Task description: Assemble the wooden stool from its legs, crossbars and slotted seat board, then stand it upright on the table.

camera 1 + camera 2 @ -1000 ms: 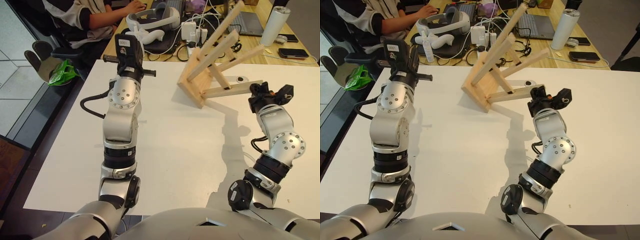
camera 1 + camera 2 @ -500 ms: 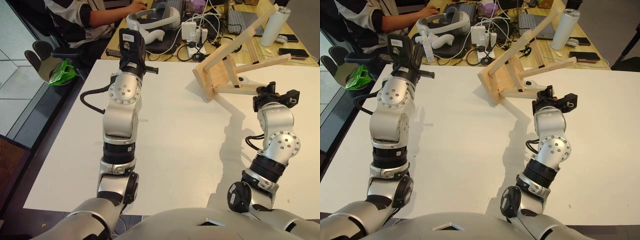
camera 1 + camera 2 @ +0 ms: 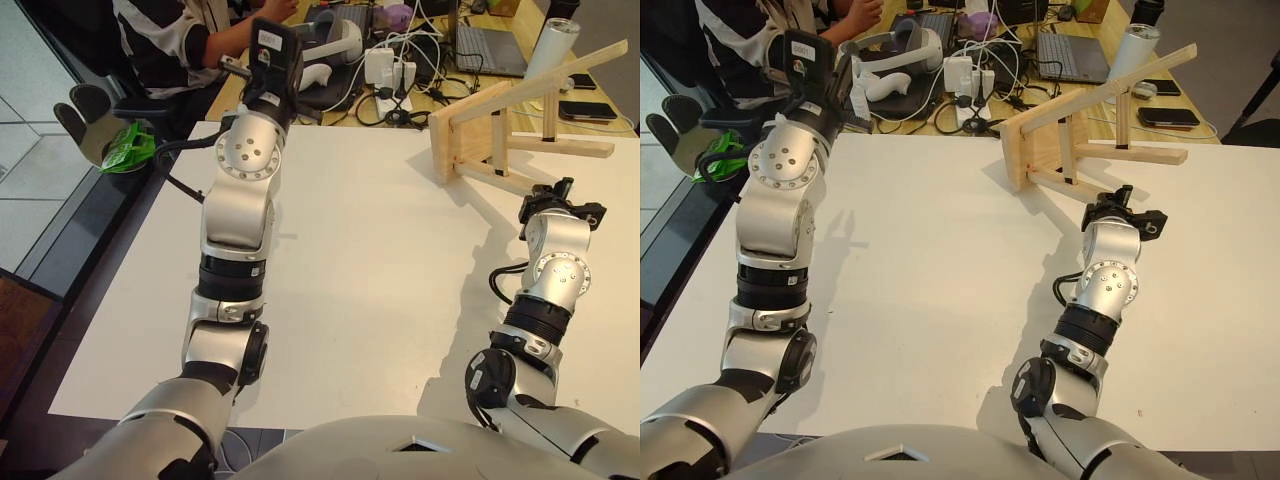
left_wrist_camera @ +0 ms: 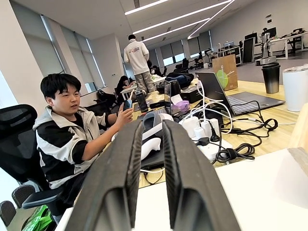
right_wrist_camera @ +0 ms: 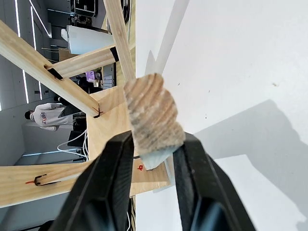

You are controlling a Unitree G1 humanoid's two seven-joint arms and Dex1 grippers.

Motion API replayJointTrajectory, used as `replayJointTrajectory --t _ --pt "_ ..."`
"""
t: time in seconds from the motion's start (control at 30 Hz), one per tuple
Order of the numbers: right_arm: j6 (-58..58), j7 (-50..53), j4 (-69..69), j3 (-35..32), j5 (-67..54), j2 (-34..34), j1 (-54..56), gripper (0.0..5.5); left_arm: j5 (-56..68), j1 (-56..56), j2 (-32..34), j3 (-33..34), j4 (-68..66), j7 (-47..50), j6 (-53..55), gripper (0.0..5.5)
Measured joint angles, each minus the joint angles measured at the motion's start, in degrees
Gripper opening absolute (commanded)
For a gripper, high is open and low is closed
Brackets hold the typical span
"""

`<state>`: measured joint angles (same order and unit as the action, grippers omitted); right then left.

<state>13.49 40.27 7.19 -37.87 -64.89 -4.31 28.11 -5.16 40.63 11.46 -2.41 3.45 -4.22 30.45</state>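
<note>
Standing-up step. The assembled stool [image 3: 446, 145] lies on its side at the far edge of the table [image 3: 350, 280]. The right gripper [image 5: 154, 144] clamps one leg [image 5: 150, 113] at its end. The left gripper [image 4: 153, 124] hangs raised and empty, fingers slightly apart. Next move, as judged: tip the stool onto its feet.

Both arms gleamed silver with black joint collars! Left arm [image 3: 235, 200], left of frame, showed screw-ringed round caps, a looping black cable, a white label on its black wrist. Right arm [image 3: 548, 290], lower right: same caps, black cable.
</note>
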Motion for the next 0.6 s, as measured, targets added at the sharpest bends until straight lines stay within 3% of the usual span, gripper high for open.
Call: replayJointTrajectory --t 0.17,0.33,0.5,0.6 --pt "-1.3 4.1 9.0 -2.1 2.0 0.2 -1.2 2.57 -1.1 1.8 1.4 -1.1 -1.9 -1.4 -2.6 0.73" --pt "0.0 9.3 2.3 -0.4 5.2 -1.2 -3.6 3.22 -1.7 2.0 1.8 -1.0 -2.4 -1.4 -3.2 0.73" --pt "9.5 19.2 -14.0 8.3 5.5 -3.5 -7.1 4.00 -2.2 1.4 1.7 -1.0 -1.6 -1.0 -3.5 0.73" --pt "20.7 11.6 -16.7 20.1 6.7 -2.3 -7.9 4.52 -2.4 1.1 1.5 -1.0 -1.2 -0.6 -3.5 0.73"
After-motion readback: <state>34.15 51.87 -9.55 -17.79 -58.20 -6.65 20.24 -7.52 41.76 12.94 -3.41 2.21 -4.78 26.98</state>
